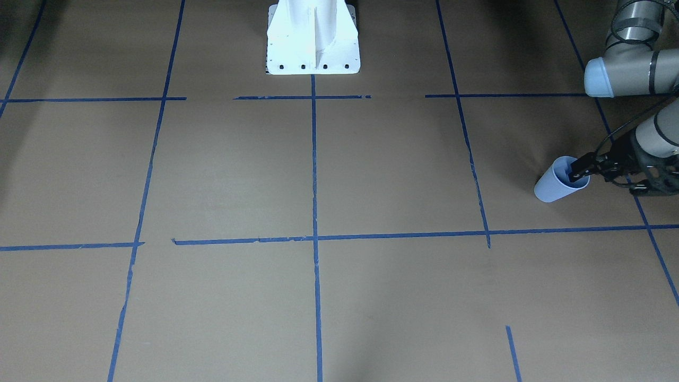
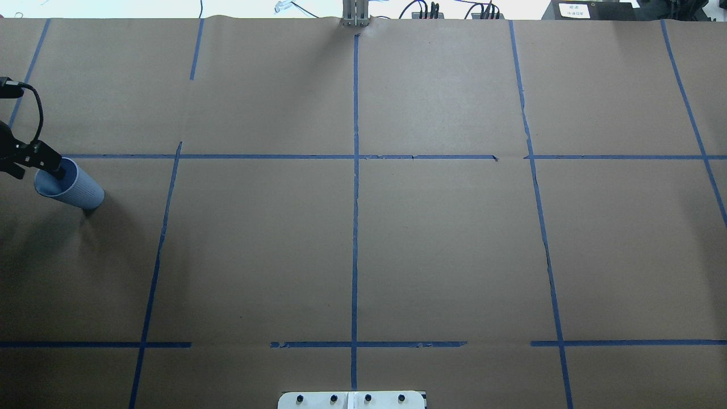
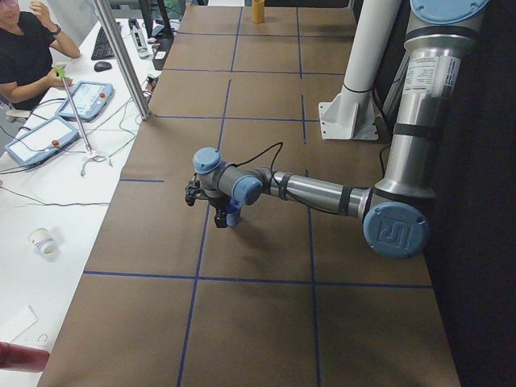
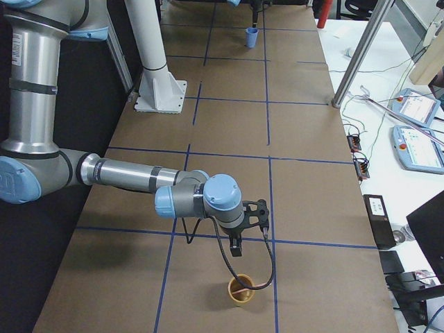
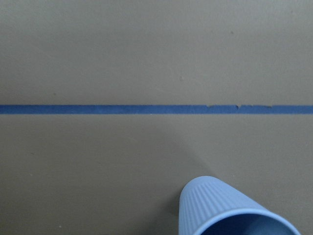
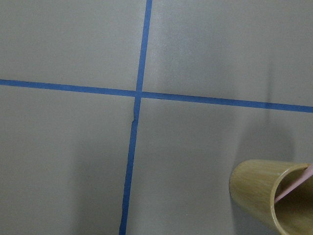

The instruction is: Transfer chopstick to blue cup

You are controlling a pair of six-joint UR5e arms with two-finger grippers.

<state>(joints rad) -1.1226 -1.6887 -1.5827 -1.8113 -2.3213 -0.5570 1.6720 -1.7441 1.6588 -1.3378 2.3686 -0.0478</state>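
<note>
The blue cup [image 1: 554,183] stands upright at the table's far left end and also shows in the overhead view [image 2: 71,187], the left side view [image 3: 233,214] and the left wrist view [image 5: 230,210]. My left gripper [image 1: 577,172] is at its rim, one finger inside, and is only starting to close on the cup wall. A pale pink chopstick [image 6: 293,188] leans inside a tan wooden cup [image 6: 266,196] at the table's right end [image 4: 241,289]. My right gripper [image 4: 236,244] hangs just above and behind that cup. It shows only in the right side view, so I cannot tell whether it is open.
The white robot base [image 1: 313,42] stands at the table's middle edge. Blue tape lines divide the brown table paper [image 2: 443,244] into squares. An operator [image 3: 24,48] sits at a side desk with teach pendants [image 3: 40,139]. A metal post [image 4: 357,55] stands beside the table.
</note>
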